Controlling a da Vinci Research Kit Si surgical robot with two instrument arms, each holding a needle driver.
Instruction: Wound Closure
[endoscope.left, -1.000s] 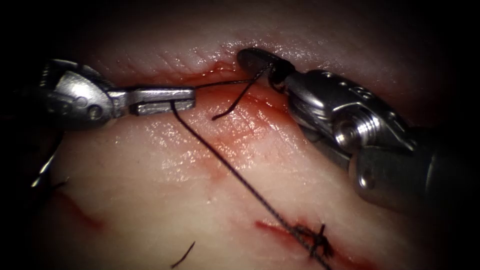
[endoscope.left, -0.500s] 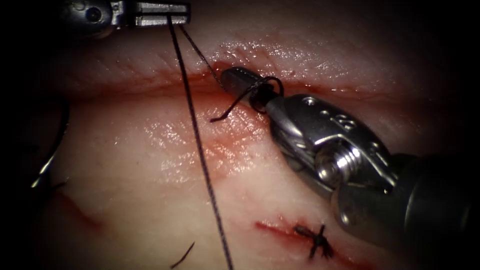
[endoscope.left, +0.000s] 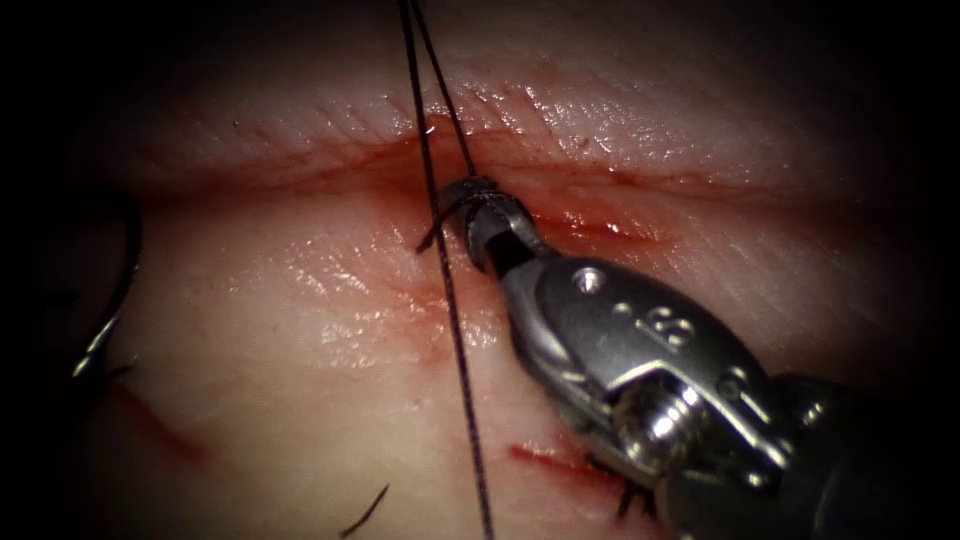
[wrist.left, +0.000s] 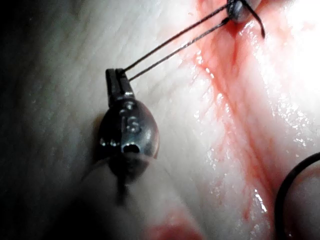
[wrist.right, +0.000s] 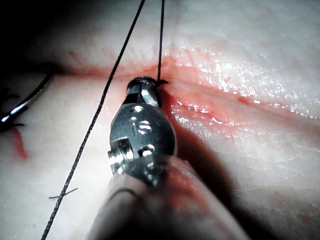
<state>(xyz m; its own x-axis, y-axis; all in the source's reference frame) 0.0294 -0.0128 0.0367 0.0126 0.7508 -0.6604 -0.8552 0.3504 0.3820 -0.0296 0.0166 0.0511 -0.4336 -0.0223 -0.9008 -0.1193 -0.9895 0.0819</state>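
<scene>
My right tool (endoscope.left: 478, 200) lies over the cut (endoscope.left: 640, 182), jaws shut on the short tail of the thread, with a loop of thread wound around its jaws. One strand of thread (endoscope.left: 455, 330) rises from there past the top of the endoscope view; another passes by the jaws, running from the top edge to the bottom. In the left wrist view my left tool (wrist.left: 117, 75) is shut on both strands, held off to the side of the cut. The right wrist view has the right tool (wrist.right: 145, 86) at the red seam. The curved needle (endoscope.left: 100, 335) lies free on the tissue at the far left, held by neither tool.
An earlier knotted stitch (endoscope.left: 630, 498) sits low in the endoscope view, partly behind the right tool's wrist. A loose cut thread end (endoscope.left: 365, 510) lies on the tissue near the bottom. Red fluid (endoscope.left: 430, 290) stains the tissue around the cut.
My left tool has risen out of the endoscope view, drawing both strands taut upward. My right tool has moved down and left onto the cut, and the loop has closed down around its jaws.
</scene>
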